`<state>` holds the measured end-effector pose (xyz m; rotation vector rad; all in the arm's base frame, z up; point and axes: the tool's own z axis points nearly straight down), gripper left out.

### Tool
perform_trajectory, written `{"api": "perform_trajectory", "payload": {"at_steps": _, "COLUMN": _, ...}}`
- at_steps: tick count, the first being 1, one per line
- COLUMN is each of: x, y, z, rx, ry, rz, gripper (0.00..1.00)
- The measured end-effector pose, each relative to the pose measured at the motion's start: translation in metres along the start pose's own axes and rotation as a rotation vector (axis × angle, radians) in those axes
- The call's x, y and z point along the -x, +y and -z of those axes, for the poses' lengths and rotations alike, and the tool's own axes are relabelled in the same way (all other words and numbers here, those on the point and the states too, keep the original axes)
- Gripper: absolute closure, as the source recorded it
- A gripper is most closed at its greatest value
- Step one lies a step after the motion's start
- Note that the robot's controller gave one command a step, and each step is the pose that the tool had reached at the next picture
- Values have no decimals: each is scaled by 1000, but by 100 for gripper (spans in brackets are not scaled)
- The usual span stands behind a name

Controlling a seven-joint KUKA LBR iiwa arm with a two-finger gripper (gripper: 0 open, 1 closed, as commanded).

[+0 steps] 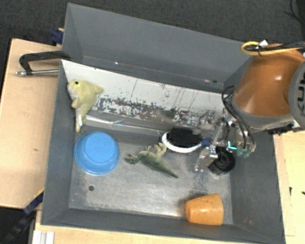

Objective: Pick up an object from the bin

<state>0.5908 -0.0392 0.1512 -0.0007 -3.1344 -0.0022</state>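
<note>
My gripper [209, 156] hangs low over the right middle of the bin, under the orange wrist cover. Just to its left lies an oval black brush with a white rim [182, 140], close to the gripper; whether they touch I cannot tell. A green toy lizard [152, 160] lies on the floor further left, apart from the gripper. An orange cup [205, 208] lies on its side near the front wall, below the gripper. Nothing shows held in the gripper.
A blue round bowl [97, 153] sits at the left of the bin floor. A pale yellow plush toy [83, 100] leans in the back left corner. The arm and its cables cover the bin's back right corner.
</note>
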Motion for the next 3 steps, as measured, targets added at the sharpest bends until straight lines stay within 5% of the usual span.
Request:
{"api": "perform_trajectory", "payload": {"at_steps": 1, "x": 18, "y": 17, "z": -76, "rx": -2, "ry": -31, "rz": 110, "gripper": 0}}
{"api": "perform_trajectory", "payload": {"at_steps": 2, "x": 18, "y": 17, "z": -75, "rx": -2, "ry": -32, "rz": 111, "gripper": 100}}
{"api": "perform_trajectory", "payload": {"at_steps": 3, "x": 4, "y": 5, "z": 91, "rx": -2, "ry": -22, "rz": 81, "gripper": 100}}
